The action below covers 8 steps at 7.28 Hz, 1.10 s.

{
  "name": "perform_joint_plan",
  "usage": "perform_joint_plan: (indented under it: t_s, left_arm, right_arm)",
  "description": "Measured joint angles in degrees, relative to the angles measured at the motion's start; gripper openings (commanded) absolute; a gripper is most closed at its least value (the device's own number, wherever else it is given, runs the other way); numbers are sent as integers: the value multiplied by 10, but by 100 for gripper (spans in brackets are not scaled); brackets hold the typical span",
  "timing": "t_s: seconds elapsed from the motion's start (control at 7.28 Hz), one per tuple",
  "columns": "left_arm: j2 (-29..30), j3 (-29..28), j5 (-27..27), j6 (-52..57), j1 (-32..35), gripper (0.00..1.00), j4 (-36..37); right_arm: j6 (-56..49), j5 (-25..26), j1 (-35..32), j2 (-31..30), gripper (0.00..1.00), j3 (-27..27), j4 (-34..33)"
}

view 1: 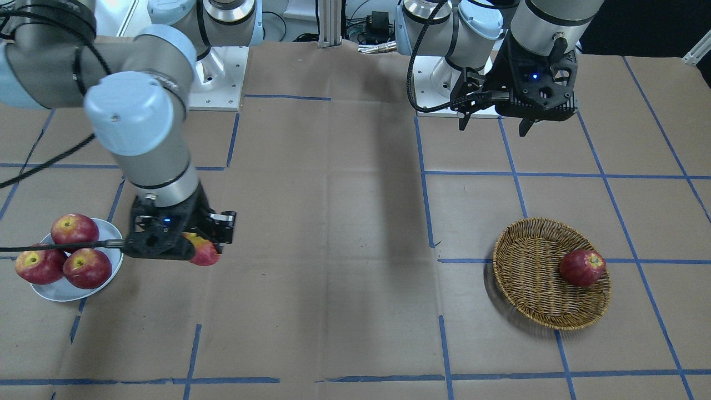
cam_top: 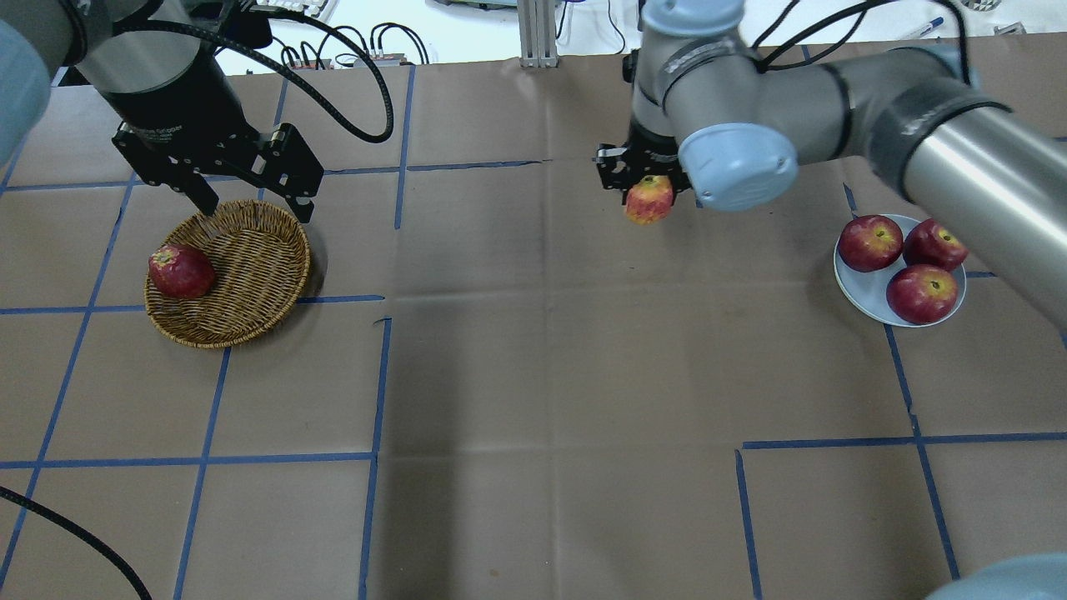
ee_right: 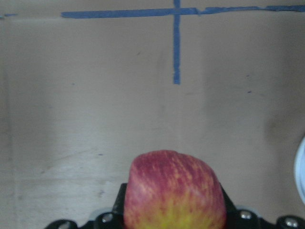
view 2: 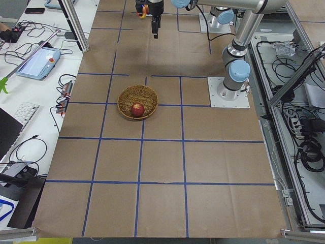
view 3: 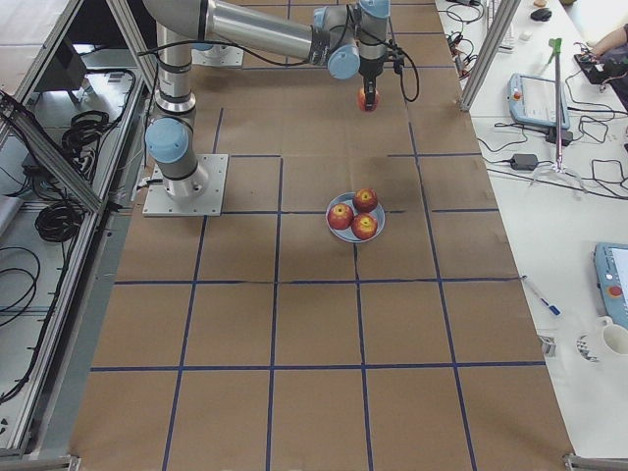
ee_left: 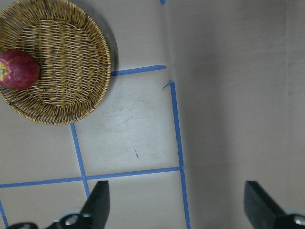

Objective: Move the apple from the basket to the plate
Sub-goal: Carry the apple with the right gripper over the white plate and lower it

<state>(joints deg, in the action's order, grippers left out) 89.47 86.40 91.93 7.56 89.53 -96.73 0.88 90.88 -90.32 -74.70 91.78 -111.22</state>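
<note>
gripping apple (cam_top: 649, 202) (right gripper (cam_top: 648, 188), midair)

Streaky apple (view 3: 367, 100) in the right gripper's (view 3: 368, 94) jaws, well apart from the plate (view 3: 334, 204) of three red apples (view 3: 340, 217).

Three deep-red apples (cam_top: 921, 293) cluster together; a fourth apple (cam_top: 181, 272) lies well apart.

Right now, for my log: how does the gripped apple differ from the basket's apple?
The gripped apple is streaky red-yellow; the basket apple is deep red. The gripped apple hangs in the right gripper; the basket apple rests in the basket. Neither is on the plate.
</note>
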Motion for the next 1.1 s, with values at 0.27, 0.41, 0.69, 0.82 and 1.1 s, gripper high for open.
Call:
perform_joint_plan:
  t_s: [0.27, 0.41, 0.69, 0.82, 1.1]
  left_arm:
    - [0, 0, 0, 0, 0, 99, 0]
    - [0, 1, 0, 0, 0, 99, -1]
    - [-2, 5, 0, 0, -3, 99, -1]
    - [-5, 15, 0, -1, -11, 99, 0]
    - [-10, 22, 0, 0, -27, 99, 1]
  right_arm:
    - [-139, 0, 105, -22, 60, 13, 19]
    - [-195, -1, 148, -25, 60, 20, 21]
    - [-289, -5, 220, -20, 60, 45, 8]
    - [-316, -6, 239, -17, 61, 64, -12]
    - [-348, -6, 261, -2, 61, 92, -64]
